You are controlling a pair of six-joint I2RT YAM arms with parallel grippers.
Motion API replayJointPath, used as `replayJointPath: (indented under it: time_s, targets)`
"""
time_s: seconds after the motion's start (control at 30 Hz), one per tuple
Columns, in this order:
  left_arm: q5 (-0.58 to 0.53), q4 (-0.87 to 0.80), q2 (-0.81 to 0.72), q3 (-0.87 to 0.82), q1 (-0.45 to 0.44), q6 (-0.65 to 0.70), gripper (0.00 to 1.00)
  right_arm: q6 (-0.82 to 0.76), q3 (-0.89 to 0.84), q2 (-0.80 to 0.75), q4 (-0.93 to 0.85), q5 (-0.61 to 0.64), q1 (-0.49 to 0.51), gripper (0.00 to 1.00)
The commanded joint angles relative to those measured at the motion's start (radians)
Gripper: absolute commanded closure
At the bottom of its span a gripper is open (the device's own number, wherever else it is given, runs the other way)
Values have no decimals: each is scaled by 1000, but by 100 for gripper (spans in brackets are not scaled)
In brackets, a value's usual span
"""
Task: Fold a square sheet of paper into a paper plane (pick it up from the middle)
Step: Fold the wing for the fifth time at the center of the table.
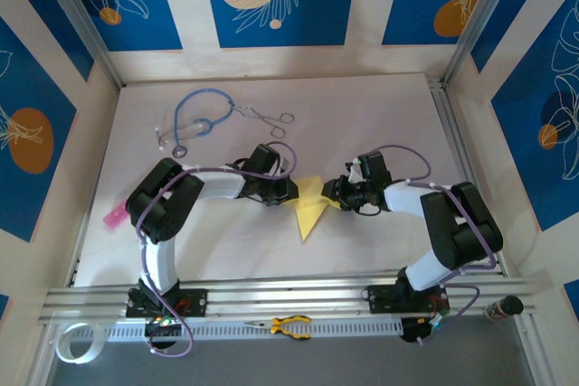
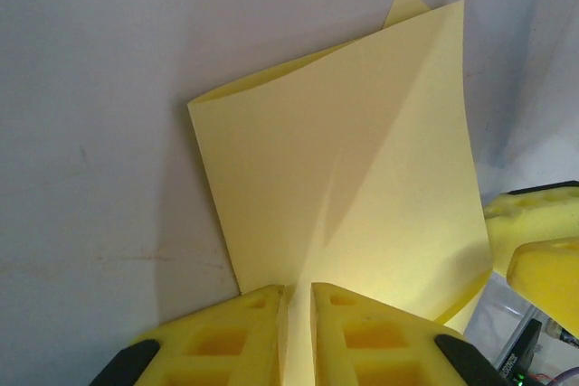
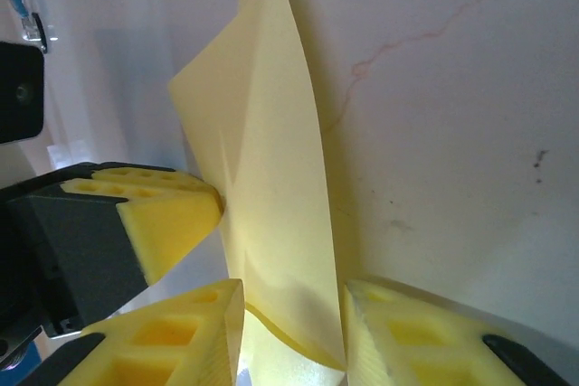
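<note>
Grippers number two: the left gripper (image 2: 298, 291) is pinched tight on one edge of the single, partly folded square sheet of paper (image 2: 344, 187), while the right gripper (image 3: 294, 300) faces it, jaws apart, straddling the opposite edge. Beyond the left gripper lie one stethoscope (image 1: 194, 119) and one forceps (image 1: 269, 117). Both arms bend at the elbow, wrists turned inward.

No words, numbers, labels, brand marks or signs can be read on anything in view.
</note>
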Motion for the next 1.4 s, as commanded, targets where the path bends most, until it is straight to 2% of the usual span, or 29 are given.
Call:
replayJointPath:
  time_s: [0.0,0.33,0.47,0.63,0.73,0.93,1.1,1.37]
  targets:
    - [-1,-33,57,7,1,33,83,-41,35,33,23,-123,-20,68]
    - [0,-40,49,16,4,34,83,-117,94,109,-8,-233,-47,80]
    - [11,-45,24,23,7,25,81,-125,105,121,-25,-236,-49,92]
    - [10,-43,-39,26,6,-1,73,-48,71,91,-13,-151,-39,97]
    - [16,-31,-56,29,6,-36,73,33,41,64,14,-82,-18,97]
    - [32,24,-67,11,3,-114,80,145,8,-1,2,53,47,96]
    - [-2,-28,-58,16,1,-113,84,221,-36,-58,3,146,85,97]
    - [-14,-23,-48,-30,-5,-122,88,245,-66,-85,5,168,101,96]
